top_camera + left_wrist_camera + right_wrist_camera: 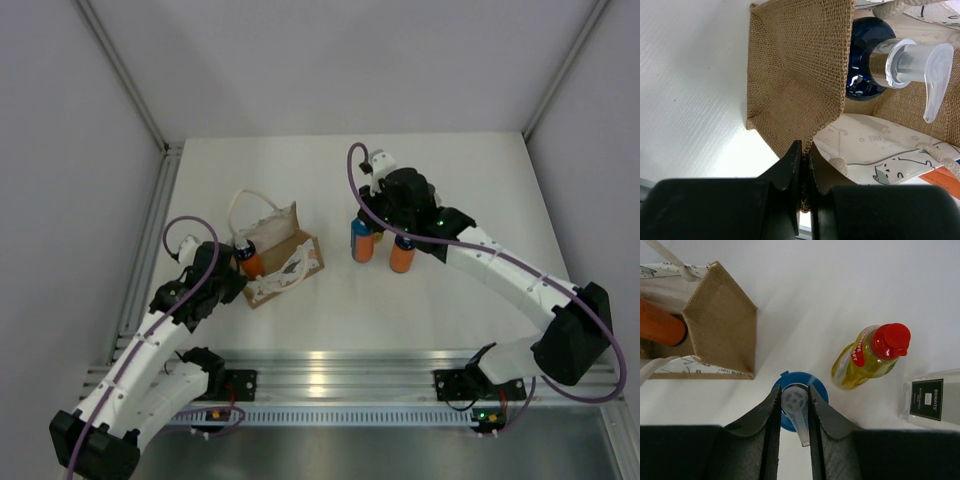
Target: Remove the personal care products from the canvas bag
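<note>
Presently, the blue bottle (815, 382) is clamped at its pump by the right hand (794, 390), outside the canvas bag (720, 325), whose rim is pinched by the left hand (804, 150). Release is judged due next, then retrieval of the bagged orange bottle (660, 322).

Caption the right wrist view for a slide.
Right fingers pinch the blue bottle by its pump beside the yellow bottle; an orange bottle sits in the canvas bag.

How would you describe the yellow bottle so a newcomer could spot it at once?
Start at the right arm's claw, closed around a blue pump bottle on the white table. Just beside it is the slim yellow bottle. Its bright red cap sets it apart from the pale square bottle next to it.
</note>
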Tool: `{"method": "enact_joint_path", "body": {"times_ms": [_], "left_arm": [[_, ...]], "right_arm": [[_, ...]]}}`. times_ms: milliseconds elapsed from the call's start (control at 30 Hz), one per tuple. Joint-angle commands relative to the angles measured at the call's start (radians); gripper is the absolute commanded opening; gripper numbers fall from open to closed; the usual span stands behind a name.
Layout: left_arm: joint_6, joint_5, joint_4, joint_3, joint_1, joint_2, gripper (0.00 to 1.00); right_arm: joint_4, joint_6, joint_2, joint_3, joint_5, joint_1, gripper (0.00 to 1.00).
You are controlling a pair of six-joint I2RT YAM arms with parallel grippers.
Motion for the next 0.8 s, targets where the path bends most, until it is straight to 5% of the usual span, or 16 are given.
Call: {"method": "enact_joint_path", "body": {"times_ms": [0,767], "left_arm": [[0.014,0.032,-0.030,-0.033,0.000,0.005,0.00],[0.001,0.028,-0.027,-0.034,0.000,0.004,0.00]], "right_arm": [[0.270,0.035,-0.061,-0.006,-0.017,-0.016,0.00],[0.405,0.008,0.046,-0.094,-0.021,-0.026,0.00]]}}
